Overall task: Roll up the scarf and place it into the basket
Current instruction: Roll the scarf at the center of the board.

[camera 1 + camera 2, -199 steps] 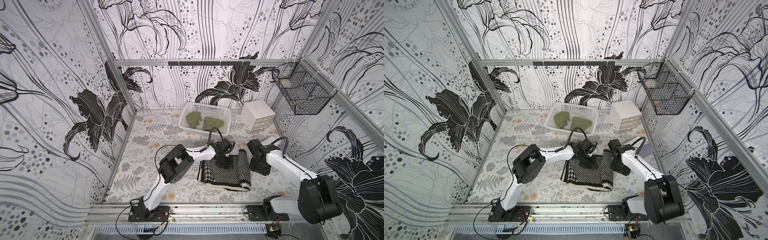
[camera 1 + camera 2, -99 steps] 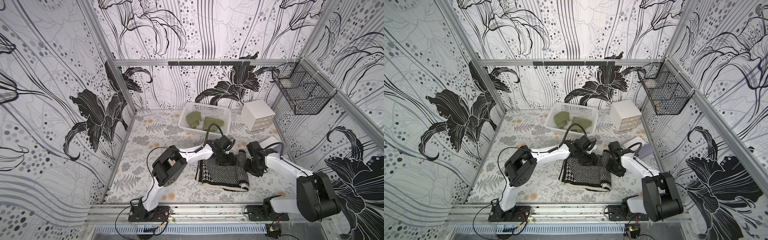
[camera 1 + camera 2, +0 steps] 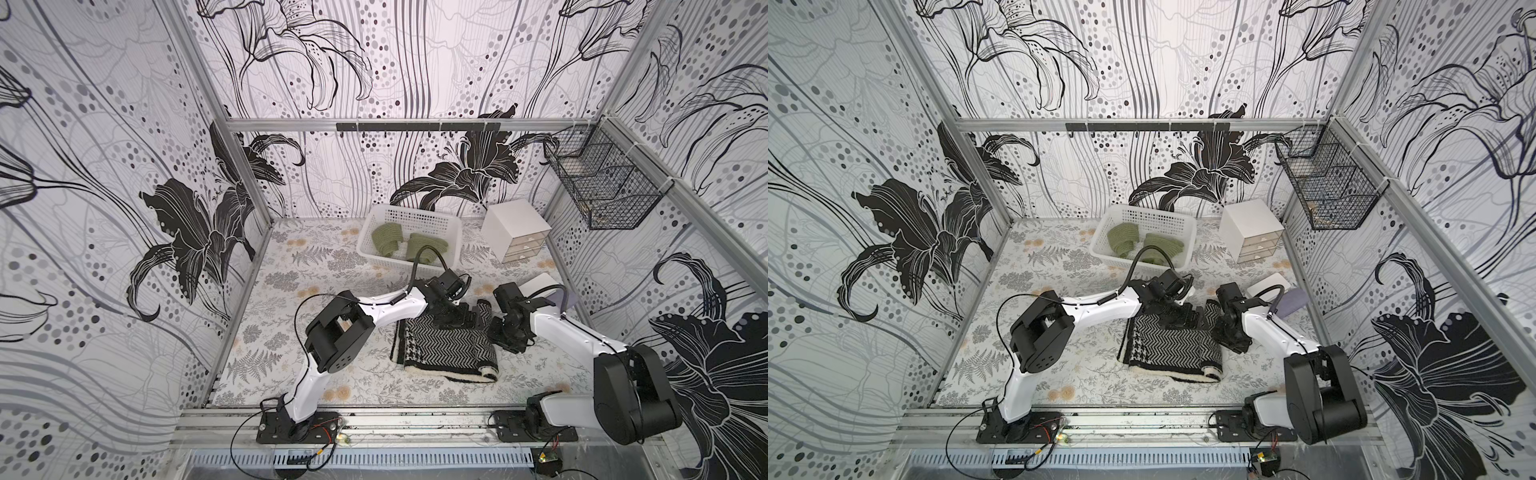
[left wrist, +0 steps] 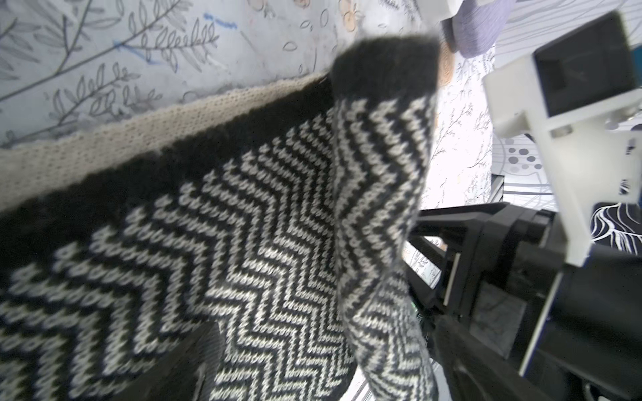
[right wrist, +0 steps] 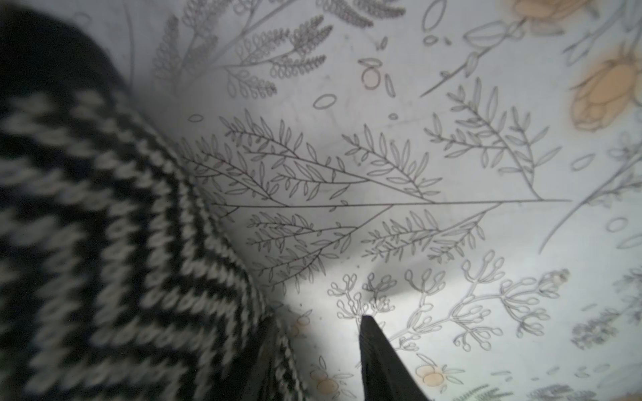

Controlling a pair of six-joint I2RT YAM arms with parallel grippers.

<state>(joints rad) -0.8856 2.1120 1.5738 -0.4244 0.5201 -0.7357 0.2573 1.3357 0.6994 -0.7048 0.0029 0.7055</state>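
The black-and-white zigzag knitted scarf (image 3: 446, 353) lies folded, its right edge turned up into a roll, near the middle of the fern-printed desk (image 3: 324, 291). The white perforated plastic basket (image 3: 415, 214) stands well apart at its 12 o'clock and holds two green cloths (image 3: 386, 239). The left tool (image 3: 455, 318) sits over the scarf's 12 o'clock edge, jaws wide apart. The right tool (image 3: 505, 337), at the 2 o'clock corner, is parted too, with one finger (image 5: 382, 364) over bare desk beside the knit.
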